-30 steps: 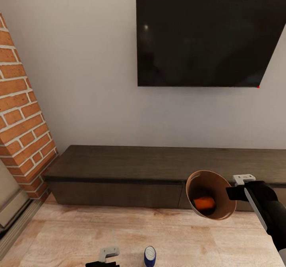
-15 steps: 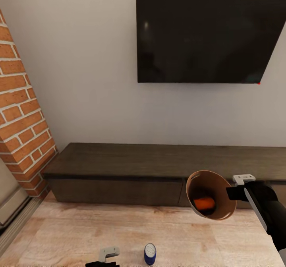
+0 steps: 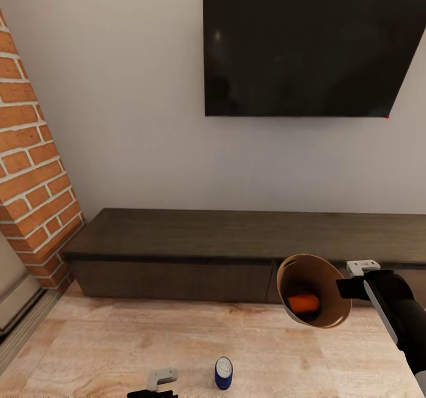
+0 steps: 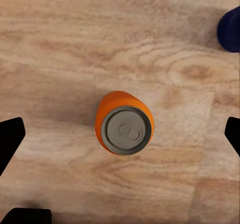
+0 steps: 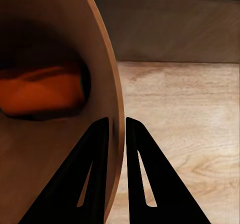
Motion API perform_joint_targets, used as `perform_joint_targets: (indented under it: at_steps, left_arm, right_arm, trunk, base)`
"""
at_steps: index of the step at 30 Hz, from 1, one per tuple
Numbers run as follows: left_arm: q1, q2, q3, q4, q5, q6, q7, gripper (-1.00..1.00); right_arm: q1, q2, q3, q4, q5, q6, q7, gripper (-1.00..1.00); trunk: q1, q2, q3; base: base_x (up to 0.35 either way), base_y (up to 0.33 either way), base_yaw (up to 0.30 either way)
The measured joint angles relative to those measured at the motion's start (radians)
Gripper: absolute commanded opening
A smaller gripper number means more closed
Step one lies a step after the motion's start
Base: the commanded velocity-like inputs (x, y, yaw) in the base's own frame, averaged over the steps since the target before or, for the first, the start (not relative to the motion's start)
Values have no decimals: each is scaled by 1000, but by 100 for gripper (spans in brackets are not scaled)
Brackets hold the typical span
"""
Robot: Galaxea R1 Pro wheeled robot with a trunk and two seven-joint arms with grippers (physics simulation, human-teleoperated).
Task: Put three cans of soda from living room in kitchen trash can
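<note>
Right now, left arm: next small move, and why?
Probably lower the open left gripper straight down around the upright orange can on the floor: it sits centred between the wide-spread fingers. The right gripper already pinches the trash can's rim.

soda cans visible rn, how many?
3. One orange soda can inside the tan-lined bin held by the right gripper; a blue can and another orange can upright on the wood floor.
</note>
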Motion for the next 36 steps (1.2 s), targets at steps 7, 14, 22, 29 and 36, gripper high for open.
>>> perform_joint_targets:
  at_steps: [7, 14, 22, 29, 36]
  left_arm:
    - [0, -1, 0, 0, -1, 0, 0, 100]
    - [0, -1, 0, 0, -1, 0, 0, 100]
    - [0, -2, 0, -1, -1, 0, 0, 100]
    - [0, -2, 0, -1, -1, 0, 0, 100]
    - [0, -3, 0, 0, -1, -3, 0, 100]
  right_arm:
    - [0, 0, 0, 0, 2, 0, 0, -100]
    - [0, 0, 0, 0, 1, 0, 0, -100]
    - [3, 0, 0, 0, 1, 0, 0, -100]
    - [3, 0, -1, 0, -1, 0, 0, -100]
    - [4, 0, -1, 0, 0, 0, 0, -100]
  trunk:
    - [23, -42, -19]
    - [23, -42, -19]
    - [23, -42, -19]
    - [34, -63, -28]
    - [61, -112, -50]
  base:
    - [0, 0, 0]
    - [0, 0, 0]
    - [0, 0, 0]
    - [0, 0, 0]
    - [0, 0, 0]
